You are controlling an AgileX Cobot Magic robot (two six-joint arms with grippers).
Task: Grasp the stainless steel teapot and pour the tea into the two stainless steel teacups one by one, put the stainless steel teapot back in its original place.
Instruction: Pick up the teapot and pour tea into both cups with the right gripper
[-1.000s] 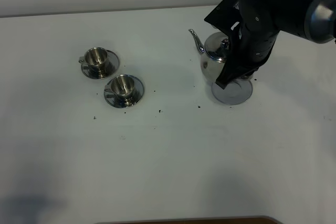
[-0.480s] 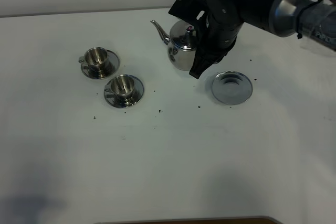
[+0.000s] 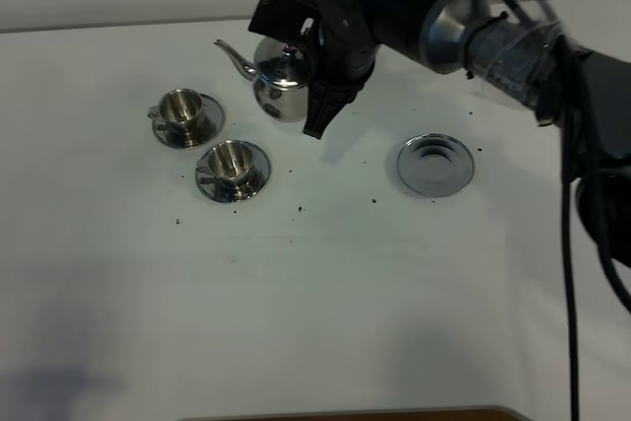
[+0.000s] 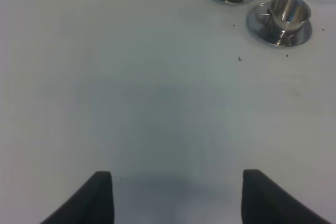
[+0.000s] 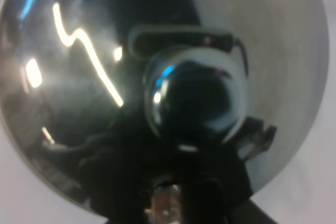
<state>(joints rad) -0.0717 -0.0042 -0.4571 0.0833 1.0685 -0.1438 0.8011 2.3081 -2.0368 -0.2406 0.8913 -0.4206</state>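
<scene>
The white tabletop (image 3: 325, 313) fills the high view. The right arm (image 3: 444, 22) reaches from the right side across the middle toward the left. The right gripper (image 3: 315, 81) is clamped on the handle side of the teapot (image 3: 279, 91); its jaws are plainly visible just right of the pot. The teapot sits upright in that grip, well apart from the saucer (image 3: 436, 165), which lies bare on the right. I cannot tell whether the pot's base touches the tabletop. Its spout (image 3: 232, 54) points left, toward the cups. The right wrist view is filled by the shiny lid and its round knob (image 5: 193, 98).

The far cup (image 3: 182, 108) and the near cup (image 3: 231, 159) each stand on a small saucer of their own, just beside one another, left of the teapot. The far cup is nearest the spout.

The left gripper (image 4: 177, 179) hangs over bare tabletop, its fingers (image 4: 97, 198) spread wide with nothing between them, well apart from both cups.

A few dark specks (image 3: 299, 209) dot the tabletop near the cups.
</scene>
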